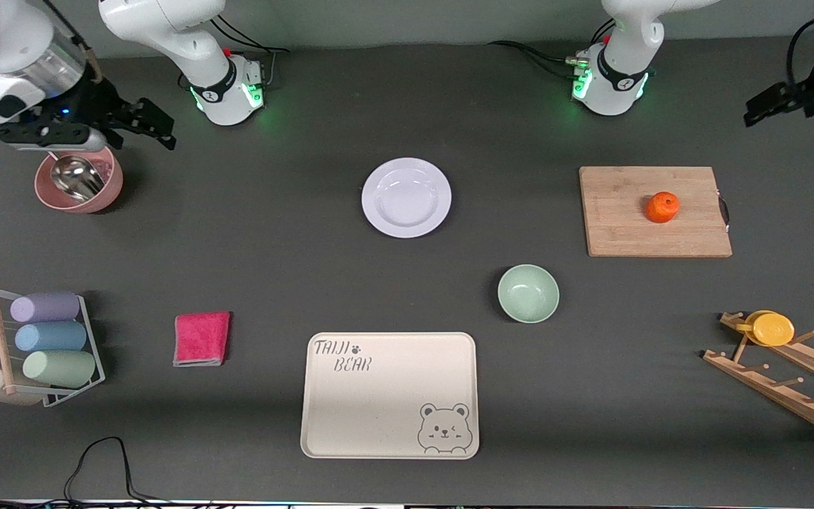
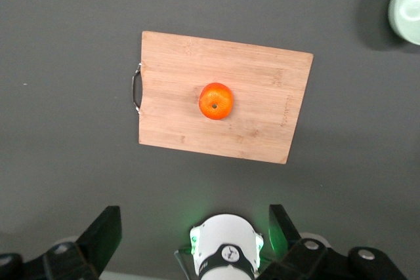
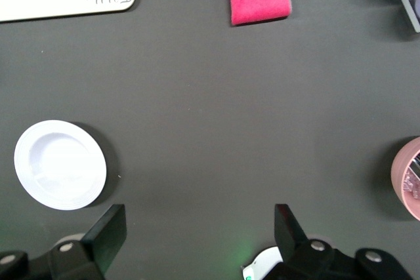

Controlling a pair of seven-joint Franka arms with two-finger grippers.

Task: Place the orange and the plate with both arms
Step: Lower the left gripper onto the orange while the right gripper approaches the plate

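The orange [image 1: 662,207] sits on a wooden cutting board [image 1: 619,226] toward the left arm's end of the table. The white plate [image 1: 406,197] lies on the table's middle, empty. My left gripper [image 1: 767,106] is open and empty, high over the table's left-arm end; its wrist view shows the orange [image 2: 216,101] on the board [image 2: 262,77] well below the gripper [image 2: 195,227]. My right gripper [image 1: 147,126] is open and empty, high beside the pink bowl; its wrist view shows the plate [image 3: 60,164] off to one side of the gripper [image 3: 200,227].
A green bowl [image 1: 528,293] and a beige bear tray [image 1: 390,394] lie nearer the camera than the plate. A pink cloth [image 1: 201,338], a cup rack [image 1: 39,346], and a pink bowl [image 1: 99,191] with a metal scoop are at the right-arm end. A wooden rack [image 1: 788,385] holds a yellow cup [image 1: 773,329].
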